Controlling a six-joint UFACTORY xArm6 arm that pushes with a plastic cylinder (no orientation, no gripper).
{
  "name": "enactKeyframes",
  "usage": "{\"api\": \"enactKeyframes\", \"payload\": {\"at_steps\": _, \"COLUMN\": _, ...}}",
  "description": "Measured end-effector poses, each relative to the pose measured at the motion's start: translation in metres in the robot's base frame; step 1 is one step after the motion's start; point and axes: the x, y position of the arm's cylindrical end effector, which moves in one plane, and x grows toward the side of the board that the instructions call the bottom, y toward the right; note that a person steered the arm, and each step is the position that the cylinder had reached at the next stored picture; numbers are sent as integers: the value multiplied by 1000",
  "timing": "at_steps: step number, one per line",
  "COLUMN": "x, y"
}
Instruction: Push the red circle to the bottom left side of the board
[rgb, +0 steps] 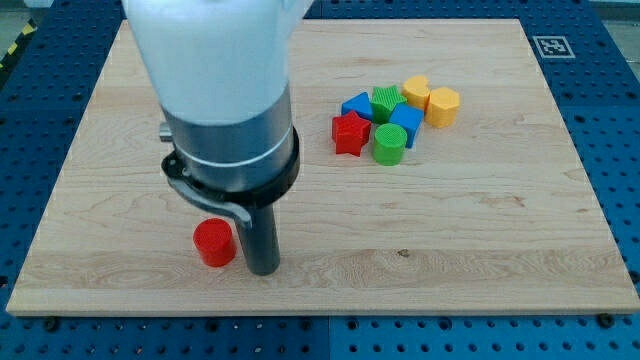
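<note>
The red circle lies on the wooden board toward the view's bottom left. My tip stands on the board just to the right of the red circle, close beside it; I cannot tell whether they touch. The arm's large white and grey body hangs over the board's upper left and hides what lies under it.
A cluster of blocks sits at the view's upper right of centre: a red star, a green cylinder, a blue block, another blue block, a green block, and two yellow blocks.
</note>
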Motion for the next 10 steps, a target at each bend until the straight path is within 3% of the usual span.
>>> {"api": "enactKeyframes", "payload": {"at_steps": 1, "x": 0, "y": -22}}
{"api": "enactKeyframes", "payload": {"at_steps": 3, "x": -3, "y": 25}}
{"api": "enactKeyframes", "payload": {"at_steps": 4, "x": -29, "y": 12}}
{"api": "enactKeyframes", "payload": {"at_steps": 6, "x": -39, "y": -71}}
{"api": "enactKeyframes", "payload": {"at_steps": 7, "x": -53, "y": -67}}
{"api": "enactKeyframes", "payload": {"at_steps": 8, "x": -45, "y": -17}}
{"api": "enactKeyframes", "payload": {"at_steps": 9, "x": 9, "y": 5}}
{"api": "enactKeyframes", "payload": {"at_steps": 10, "x": 17, "y": -39}}
